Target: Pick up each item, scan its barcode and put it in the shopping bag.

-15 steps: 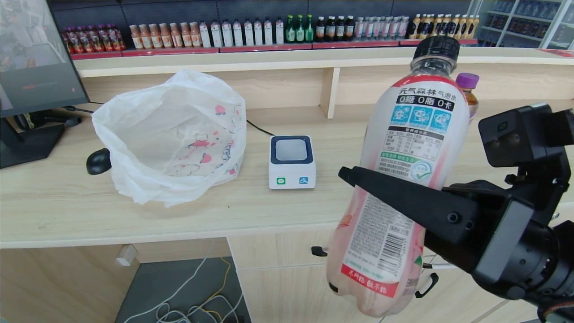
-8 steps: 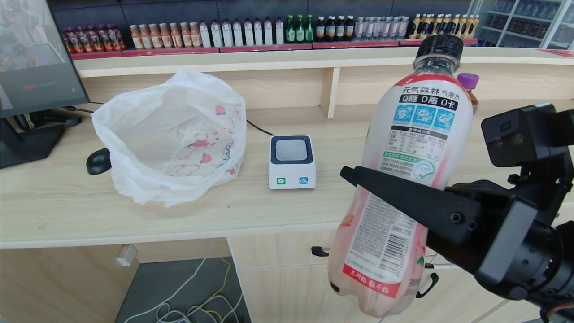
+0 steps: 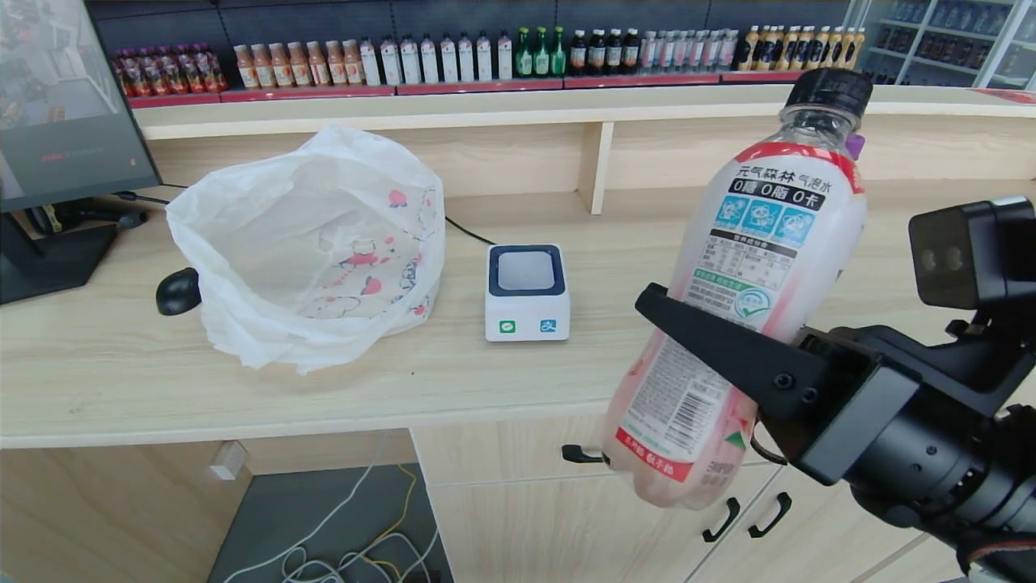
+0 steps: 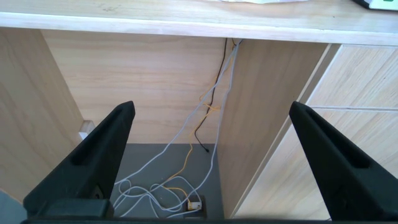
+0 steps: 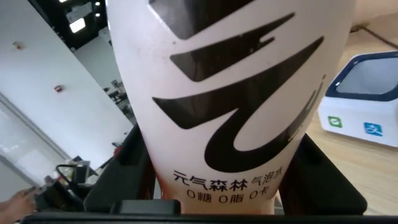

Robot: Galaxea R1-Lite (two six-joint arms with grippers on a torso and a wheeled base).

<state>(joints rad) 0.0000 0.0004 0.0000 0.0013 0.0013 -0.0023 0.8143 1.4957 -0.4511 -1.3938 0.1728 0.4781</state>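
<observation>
Bottle [image 3: 745, 300], smooth pink plastic with a black cap, is leaning cap-up in the air at the boxy white scanner's [image 3: 526, 291] 3 o'clock. Your right gripper [image 3: 720, 324] is clamping its waist. Bare wood counter [image 3: 121, 380] is lying between them. At the scanner's 9 o'clock, the crinkled white bag [image 3: 307, 243] is gaping open. Your left gripper [image 4: 211, 143] is hanging wide open and empty above the counter's height.

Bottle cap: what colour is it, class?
The bottle cap is black; the head view shows it best.

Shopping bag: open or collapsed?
Open. The shopping bag stands on the counter, mouth spread wide, its printed inner wall showing; no item visible inside.
</observation>
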